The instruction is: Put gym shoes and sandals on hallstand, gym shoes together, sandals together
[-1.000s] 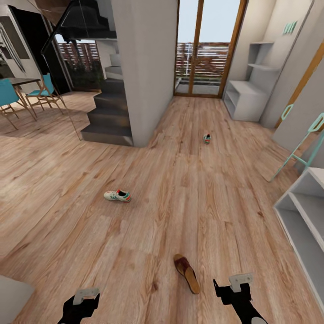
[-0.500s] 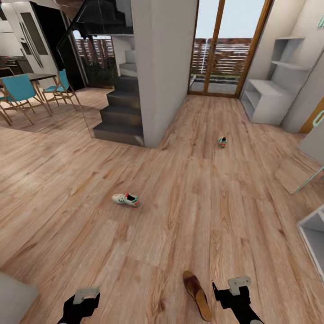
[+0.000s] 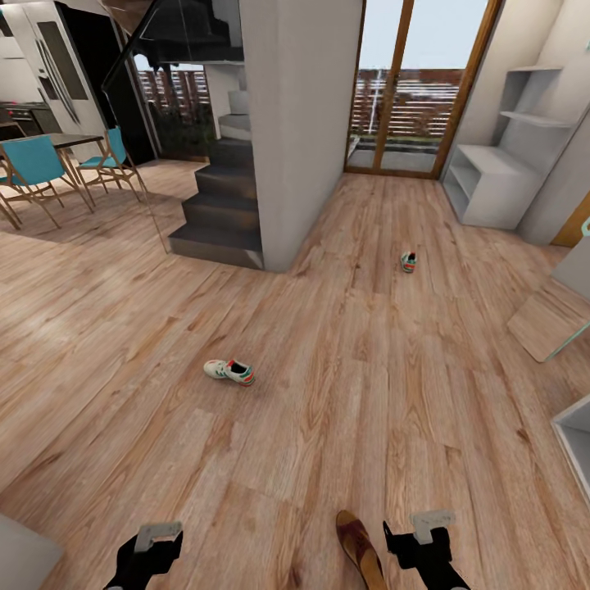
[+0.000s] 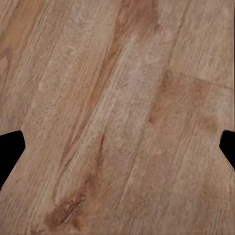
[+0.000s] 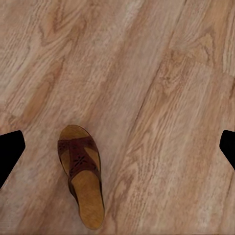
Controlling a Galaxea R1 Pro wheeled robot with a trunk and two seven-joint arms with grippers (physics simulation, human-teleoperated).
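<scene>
Since a second ago the whole scene has slid rightward and down in the head view, so the camera has turned and crept forward; the shoes themselves lie where they were. One brown sandal (image 3: 361, 547) now sits at the very bottom of that view, just beside the right gripper (image 3: 432, 524), partly cut off by the edge. From the right wrist camera the sandal (image 5: 82, 174) lies flat on the corridor floor (image 5: 161, 88), strap up, tan insole showing, and the right gripper (image 5: 117, 147) hangs above it with its fingers spread wide, nothing between them. Over bare planks, the left gripper (image 4: 117, 147) is likewise spread apart and empty; in the head view the left gripper (image 3: 158, 534) is low on the left.

One gym shoe (image 3: 229, 371) rests on its sole in the middle of the floor (image 3: 344, 393), well apart from the sandal. A second gym shoe (image 3: 408, 261) lies farther off, toward the glass door (image 3: 410, 90). Grey open shelving (image 3: 485, 192) stands by the right wall near that door, and another grey unit's corner (image 3: 574, 447) pokes in at the right edge. Dark stairs (image 3: 221, 205) and teal chairs (image 3: 37, 168) sit off to the left.
</scene>
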